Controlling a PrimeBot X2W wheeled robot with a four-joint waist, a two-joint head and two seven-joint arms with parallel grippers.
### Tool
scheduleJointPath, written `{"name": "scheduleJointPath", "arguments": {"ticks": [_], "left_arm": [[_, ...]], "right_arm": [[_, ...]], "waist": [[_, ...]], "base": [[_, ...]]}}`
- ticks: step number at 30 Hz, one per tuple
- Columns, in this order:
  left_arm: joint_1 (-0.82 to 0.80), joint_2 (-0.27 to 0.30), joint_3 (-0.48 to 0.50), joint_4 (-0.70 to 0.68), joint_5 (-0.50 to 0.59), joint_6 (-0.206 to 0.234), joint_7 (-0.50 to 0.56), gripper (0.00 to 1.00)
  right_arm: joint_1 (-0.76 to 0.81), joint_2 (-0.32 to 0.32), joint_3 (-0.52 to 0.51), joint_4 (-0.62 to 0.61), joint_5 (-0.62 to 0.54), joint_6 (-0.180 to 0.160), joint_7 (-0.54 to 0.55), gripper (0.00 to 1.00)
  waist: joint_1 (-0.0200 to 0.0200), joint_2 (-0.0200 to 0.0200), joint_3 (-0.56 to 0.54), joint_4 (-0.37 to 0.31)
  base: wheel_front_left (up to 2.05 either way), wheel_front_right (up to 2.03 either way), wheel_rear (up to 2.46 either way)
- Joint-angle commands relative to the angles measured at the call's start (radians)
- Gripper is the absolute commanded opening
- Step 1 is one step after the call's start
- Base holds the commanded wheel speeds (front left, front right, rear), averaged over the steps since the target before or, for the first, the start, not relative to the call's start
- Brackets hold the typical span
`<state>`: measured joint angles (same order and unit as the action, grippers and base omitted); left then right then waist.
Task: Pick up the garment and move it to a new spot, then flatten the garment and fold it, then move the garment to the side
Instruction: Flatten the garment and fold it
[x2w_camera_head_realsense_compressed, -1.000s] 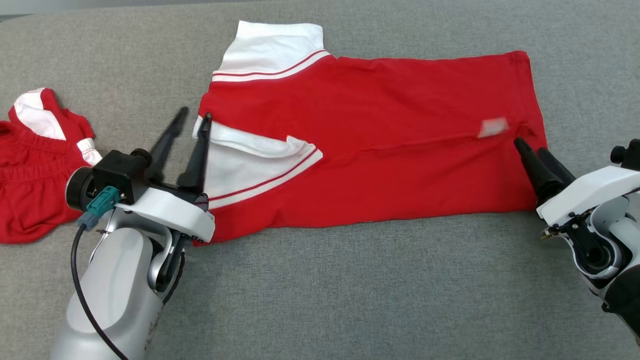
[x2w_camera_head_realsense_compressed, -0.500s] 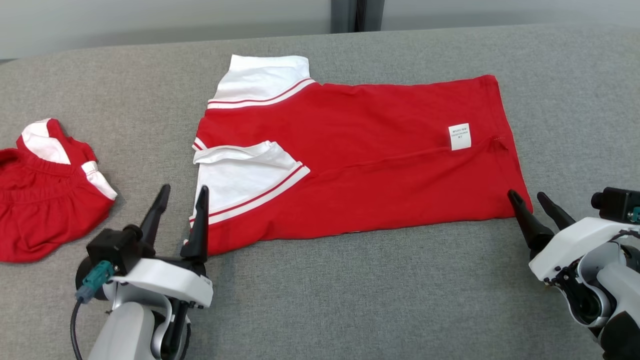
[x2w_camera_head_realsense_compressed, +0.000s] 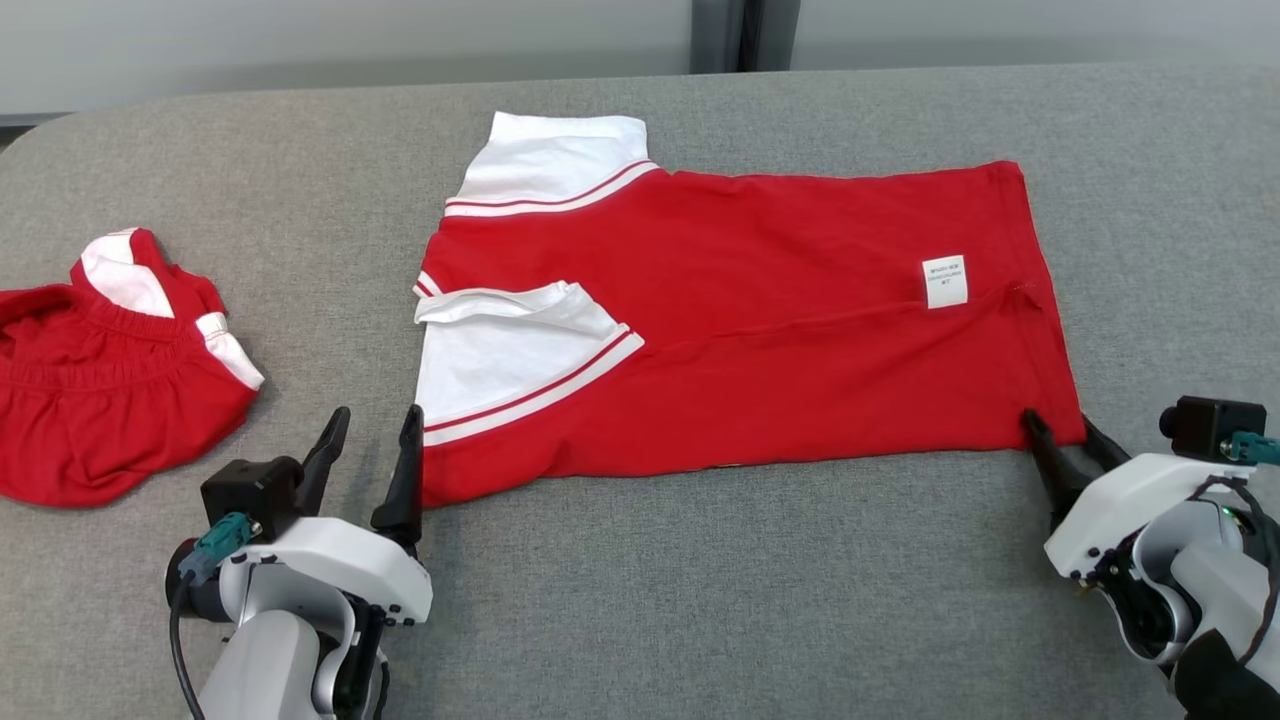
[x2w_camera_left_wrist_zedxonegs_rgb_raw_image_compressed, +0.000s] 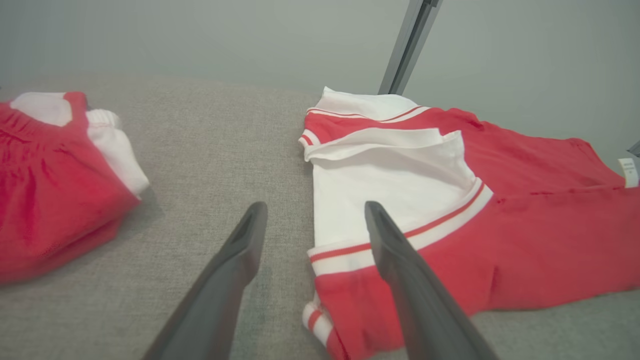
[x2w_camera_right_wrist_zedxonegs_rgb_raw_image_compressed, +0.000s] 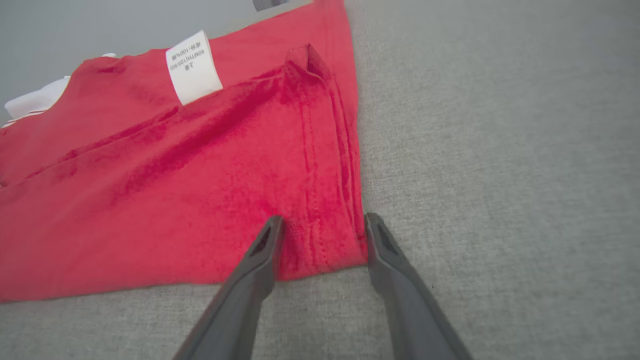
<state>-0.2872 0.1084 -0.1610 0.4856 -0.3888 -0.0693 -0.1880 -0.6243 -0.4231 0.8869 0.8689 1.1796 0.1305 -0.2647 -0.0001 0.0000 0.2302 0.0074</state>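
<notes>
The red-and-white garment (x2w_camera_head_realsense_compressed: 760, 330) lies spread across the middle of the head view on the grey surface (x2w_camera_head_realsense_compressed: 700, 600). At lower left, the left gripper (x2w_camera_head_realsense_compressed: 376, 415) stands wide open and empty beside the garment's near corner. At lower right, the right gripper (x2w_camera_head_realsense_compressed: 1060, 425) straddles the other near corner with its fingers apart; whether the tips touch the cloth is hard to tell. A second red garment (x2w_camera_head_realsense_compressed: 110, 400) is cut off at the left edge.
</notes>
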Motion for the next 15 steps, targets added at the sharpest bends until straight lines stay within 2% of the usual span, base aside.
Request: {"name": "scheduleJointPath", "arguments": {"ticks": [1, 2, 9, 15], "left_arm": [[-0.017, 0.002, 0.001, 0.003, -0.006, 0.001, 0.000, 1.00], [-0.017, 0.001, 0.002, 0.010, -0.013, 0.001, 0.003, 1.00], [-0.028, -0.005, 0.006, 0.042, -0.041, 0.000, 0.036, 1.00], [0.030, -0.017, 0.009, 0.002, -0.099, 0.016, 0.125, 1.00]], "right_arm": [[-0.007, 0.005, 0.000, 0.006, -0.005, 0.001, 0.000, 0.32], [-0.009, 0.007, -0.002, 0.008, -0.006, 0.001, 0.000, 0.00], [0.015, -0.006, 0.008, -0.005, -0.045, 0.001, 0.000, 0.00], [0.055, -0.021, -0.009, -0.054, -0.072, 0.000, 0.000, 0.00]], "waist": [[0.0001, 0.0000, 0.002, 0.001], [0.0001, 0.0000, 0.003, 0.001], [0.0001, 0.0000, 0.003, -0.007], [0.0001, 0.0000, 0.001, -0.026]], "base": [[0.00, 0.00, 0.00], [0.00, 0.00, 0.00], [0.00, 0.00, 0.00], [0.00, 0.00, 0.00]]}}
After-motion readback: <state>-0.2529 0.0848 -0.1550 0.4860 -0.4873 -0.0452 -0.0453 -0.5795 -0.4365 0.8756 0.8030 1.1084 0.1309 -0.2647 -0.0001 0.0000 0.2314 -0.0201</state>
